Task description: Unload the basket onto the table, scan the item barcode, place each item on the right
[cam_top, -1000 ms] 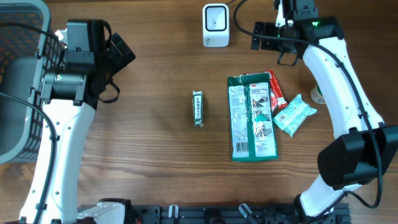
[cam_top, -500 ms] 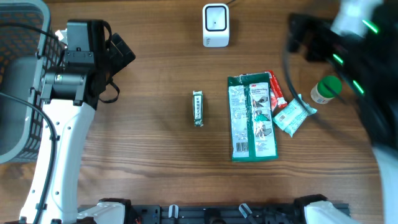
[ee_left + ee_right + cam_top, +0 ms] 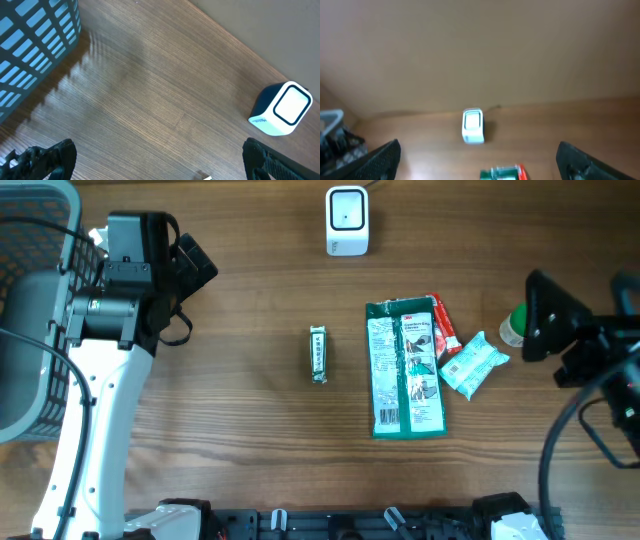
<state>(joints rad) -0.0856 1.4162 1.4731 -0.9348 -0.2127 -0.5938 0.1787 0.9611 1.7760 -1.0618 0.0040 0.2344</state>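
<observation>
Both the left gripper (image 3: 160, 167) and the right gripper (image 3: 482, 167) are wide open and hold nothing, so the green packet (image 3: 407, 368) lies flat on the table (image 3: 240, 430), well apart from the white scanner (image 3: 347, 221), waiting to be picked up

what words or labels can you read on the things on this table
No text reads clearly.
Long green and white flat packet: dense print, too small.
Small teal and white pouch: print blurred.
Narrow silver stick pack: too small.
White box-shaped scanner: no marking visible.
</observation>
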